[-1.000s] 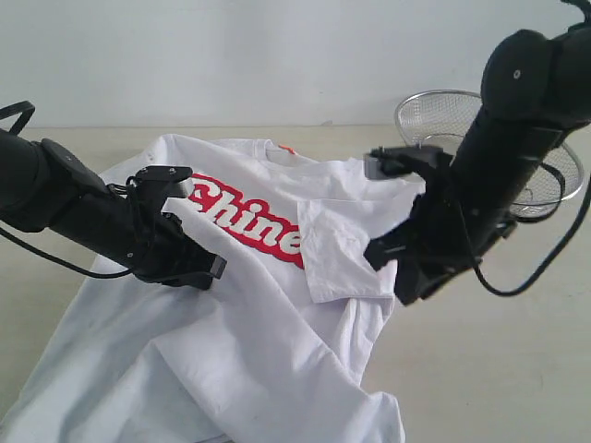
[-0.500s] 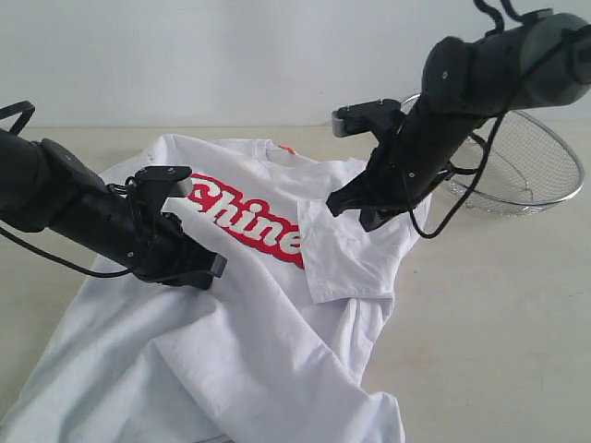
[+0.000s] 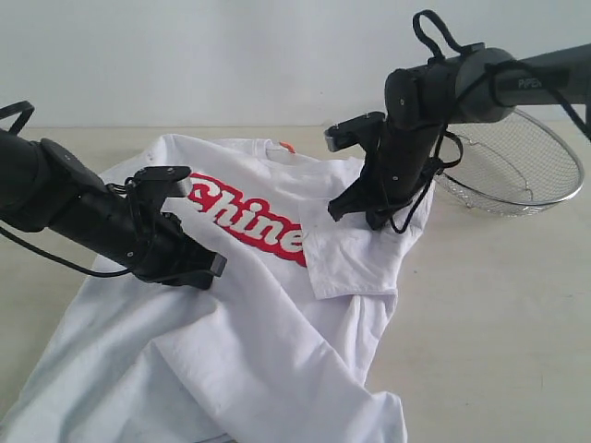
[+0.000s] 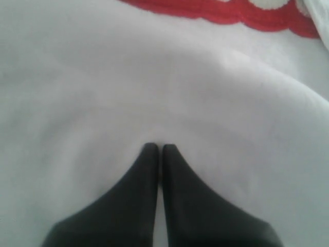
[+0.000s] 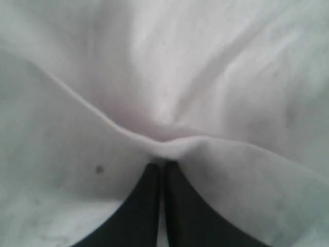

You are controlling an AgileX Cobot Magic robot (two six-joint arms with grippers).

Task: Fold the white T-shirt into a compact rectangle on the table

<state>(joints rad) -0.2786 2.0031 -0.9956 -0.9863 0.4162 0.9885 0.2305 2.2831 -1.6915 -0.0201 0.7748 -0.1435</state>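
The white T-shirt (image 3: 268,332) lies spread on the table (image 3: 499,323), chest up, with red lettering (image 3: 247,224) and an orange neck tag (image 3: 288,146). One sleeve (image 3: 355,258) is folded in over the chest. My left gripper (image 3: 212,267) rests shut on the cloth below the lettering; in the left wrist view its tips (image 4: 157,147) press flat, smooth cloth. My right gripper (image 3: 356,214) is down at the shirt's shoulder above the folded sleeve. In the right wrist view its tips (image 5: 158,165) are shut on a puckered ridge of white T-shirt (image 5: 169,146).
A round wire-mesh basket (image 3: 517,166) stands at the back right, just behind the right arm. A light wall closes the far side. The shirt's hem runs off the near edge of the exterior view. Bare tabletop lies to the right of the shirt.
The right arm has swung back and left and come down, from beside the folded sleeve's lower edge to the shoulder, and its jaws have shut there. The left arm has not moved.
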